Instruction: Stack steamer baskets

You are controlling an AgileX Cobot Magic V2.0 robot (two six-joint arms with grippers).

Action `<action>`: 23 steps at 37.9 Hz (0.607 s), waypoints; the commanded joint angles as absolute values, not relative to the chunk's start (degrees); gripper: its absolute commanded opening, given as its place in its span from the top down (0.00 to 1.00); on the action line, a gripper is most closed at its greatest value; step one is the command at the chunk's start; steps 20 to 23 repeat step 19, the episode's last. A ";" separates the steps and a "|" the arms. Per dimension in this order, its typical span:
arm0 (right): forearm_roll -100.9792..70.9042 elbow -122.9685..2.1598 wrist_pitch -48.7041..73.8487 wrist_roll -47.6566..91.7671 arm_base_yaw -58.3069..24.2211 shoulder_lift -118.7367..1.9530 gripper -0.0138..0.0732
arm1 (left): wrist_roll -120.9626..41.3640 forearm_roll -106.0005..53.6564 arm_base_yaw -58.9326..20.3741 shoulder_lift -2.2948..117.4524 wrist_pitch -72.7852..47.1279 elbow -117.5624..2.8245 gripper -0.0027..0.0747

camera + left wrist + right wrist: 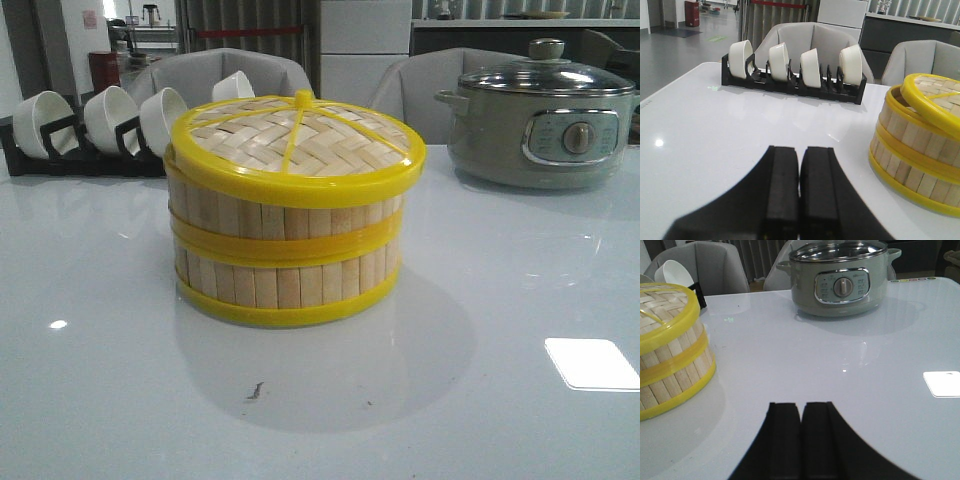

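Note:
Two steamer baskets stand stacked in the middle of the white table, the upper basket (pixel 285 215) on the lower basket (pixel 290 280). A woven bamboo lid (pixel 295 140) with a yellow rim sits on top, slightly tilted. The stack also shows in the left wrist view (pixel 917 150) and in the right wrist view (pixel 670 355). My left gripper (pixel 800 150) is shut and empty, well above the table, apart from the stack. My right gripper (pixel 801 406) is shut and empty on the stack's other side. Neither gripper shows in the front view.
A black rack (pixel 80 150) with several white bowls (pixel 110 115) stands at the back left, also in the left wrist view (pixel 790 82). A grey-green electric pot (pixel 540 120) with a glass lid stands at the back right. Grey chairs stand behind the table.

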State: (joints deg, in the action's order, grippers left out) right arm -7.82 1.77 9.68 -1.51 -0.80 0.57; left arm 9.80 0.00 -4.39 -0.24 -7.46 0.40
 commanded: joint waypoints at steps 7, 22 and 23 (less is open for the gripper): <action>-8.10 0.90 6.69 -1.20 -0.50 1.75 0.78 | 9.76 0.00 -4.58 -0.97 -2.63 0.42 0.85; -8.10 0.90 6.69 -1.20 -0.50 1.75 0.78 | 9.76 0.00 -4.58 -0.97 -2.63 0.42 0.85; -8.10 0.90 6.69 -1.20 -0.50 1.75 0.78 | 9.76 0.00 -4.58 -0.97 -2.63 0.42 0.85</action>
